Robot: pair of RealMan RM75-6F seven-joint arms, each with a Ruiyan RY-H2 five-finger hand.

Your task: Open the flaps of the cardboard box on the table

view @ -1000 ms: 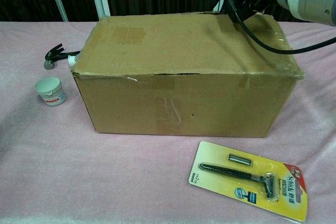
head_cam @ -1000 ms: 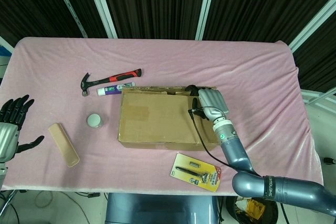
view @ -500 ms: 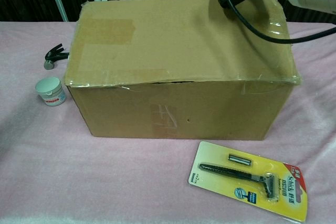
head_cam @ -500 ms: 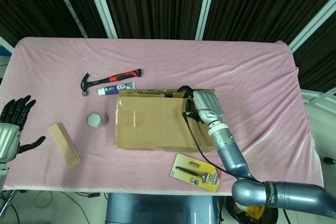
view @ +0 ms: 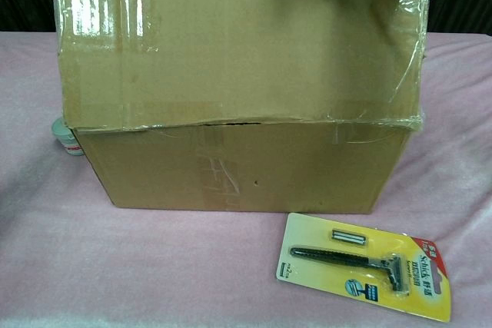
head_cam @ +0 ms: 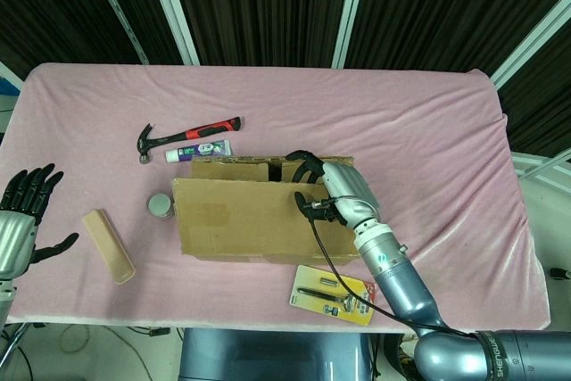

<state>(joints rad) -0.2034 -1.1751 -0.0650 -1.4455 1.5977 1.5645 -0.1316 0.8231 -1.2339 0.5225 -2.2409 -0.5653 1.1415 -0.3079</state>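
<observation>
The brown cardboard box (head_cam: pixel 254 220) sits near the middle of the pink-covered table (head_cam: pixel 428 131), its near flap (view: pixel 238 36) raised. The right hand (head_cam: pixel 343 192) grips that flap's far edge, fingers hooked over it. The left hand (head_cam: pixel 22 216) hovers above the table's left end — fingers spread, holding nothing.

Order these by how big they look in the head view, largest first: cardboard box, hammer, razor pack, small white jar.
1. cardboard box
2. hammer and razor pack: they look about alike, the hammer longer and thinner, so I do not rank them.
3. small white jar, just left of the box.
</observation>
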